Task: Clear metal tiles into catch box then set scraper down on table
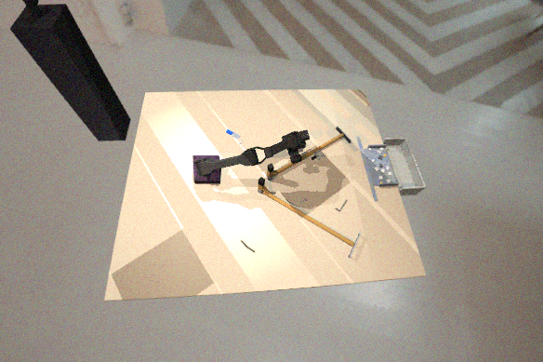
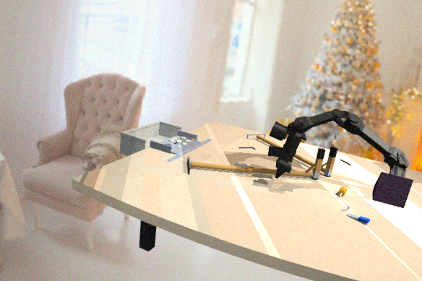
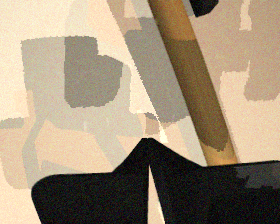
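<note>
Top view, with twelve o'clock at the upper edge: the arm reaches from its dark purple base (image 1: 197,180) (image 2: 392,188) toward between two and three o'clock, and the end effector (image 1: 296,158) (image 2: 278,175) (image 3: 147,140) points down near the handle of the dark-headed tool (image 1: 325,142) (image 2: 224,167) (image 3: 183,65). Its fingers are closed narrow with nothing between them. In the wrist view, that wooden handle slants from twelve o'clock toward four, passing beside the fingertips; contact cannot be told.

The dark-headed tool lies on the bench (image 1: 139,234) (image 2: 235,232), its head at the two o'clock end and its upright grip at eight. The pale-headed tool (image 1: 321,222) (image 2: 303,157) runs toward four o'clock, also out of the end effector's grasp. Which of them is the long scraper cannot be told.

Far out at three o'clock from the base, small tiles (image 1: 383,169) (image 2: 179,141) are scattered on the bluish plate (image 1: 372,164) (image 2: 177,148). The catch box (image 1: 419,170) (image 2: 134,144) sits at the plate's three o'clock end. A blue-handled item (image 1: 230,132) (image 2: 363,219) lies at one o'clock from the base, and a thin dark strip (image 1: 247,246) (image 2: 345,162) at five.
</note>
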